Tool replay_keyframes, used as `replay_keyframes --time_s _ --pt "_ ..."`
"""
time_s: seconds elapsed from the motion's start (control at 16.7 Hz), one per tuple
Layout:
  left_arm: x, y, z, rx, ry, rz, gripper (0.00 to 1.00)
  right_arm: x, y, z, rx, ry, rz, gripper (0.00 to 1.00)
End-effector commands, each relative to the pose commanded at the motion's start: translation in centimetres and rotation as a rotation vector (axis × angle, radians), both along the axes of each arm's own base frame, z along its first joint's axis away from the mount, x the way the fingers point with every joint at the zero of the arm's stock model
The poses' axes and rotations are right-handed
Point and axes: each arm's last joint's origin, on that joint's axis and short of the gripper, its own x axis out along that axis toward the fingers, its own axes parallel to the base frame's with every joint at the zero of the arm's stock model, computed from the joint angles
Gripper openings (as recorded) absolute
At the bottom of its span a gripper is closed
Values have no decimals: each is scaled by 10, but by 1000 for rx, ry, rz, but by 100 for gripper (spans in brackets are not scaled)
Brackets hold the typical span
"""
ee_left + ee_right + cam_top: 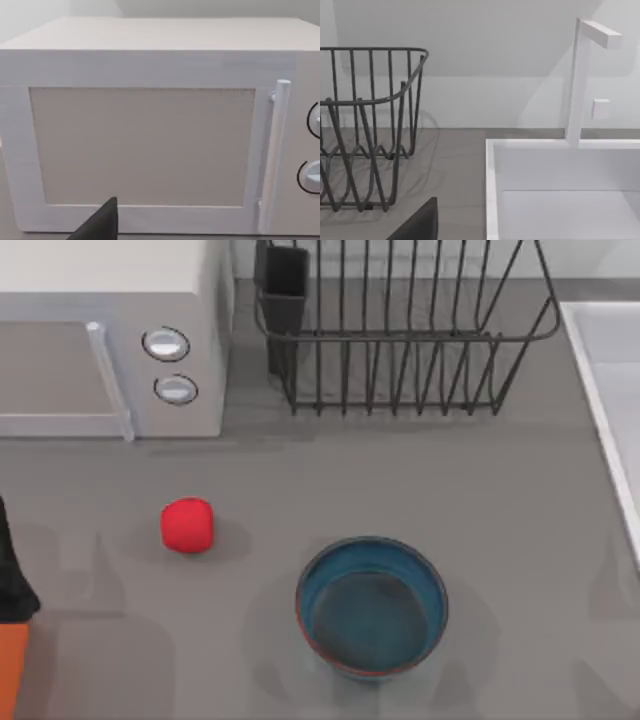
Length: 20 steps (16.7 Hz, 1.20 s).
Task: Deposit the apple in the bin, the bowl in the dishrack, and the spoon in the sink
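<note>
Apple (187,525) sits left of the bowl (371,606), apart from it, on your table (400,480); dishrack (400,340) behind, sink (615,400) at right. No readable writing. Either gripper's state: cannot tell.

No legible text, label, brand, number or sign appears on any surface. The microwave (110,340) front carries two round knobs (166,344) beside its door (both unmarked, without readable scale or numerals).
</note>
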Motion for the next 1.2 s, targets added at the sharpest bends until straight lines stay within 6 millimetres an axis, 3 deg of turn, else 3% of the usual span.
replay_keyframes --time_s 0.3,0.54,0.84,1.2 --pt "1 -3 8 -6 44 -26 100 0 0 0 0 0 0 100" --pt "12 -11 27 -23 247 -95 100 0 0 0 0 0 0 100" --pt "47 -33 35 -12 735 -169 100 0 0 0 0 0 0 100" --pt "103 -75 15 82 1418 -125 100 0 0 0 0 0 0 100"
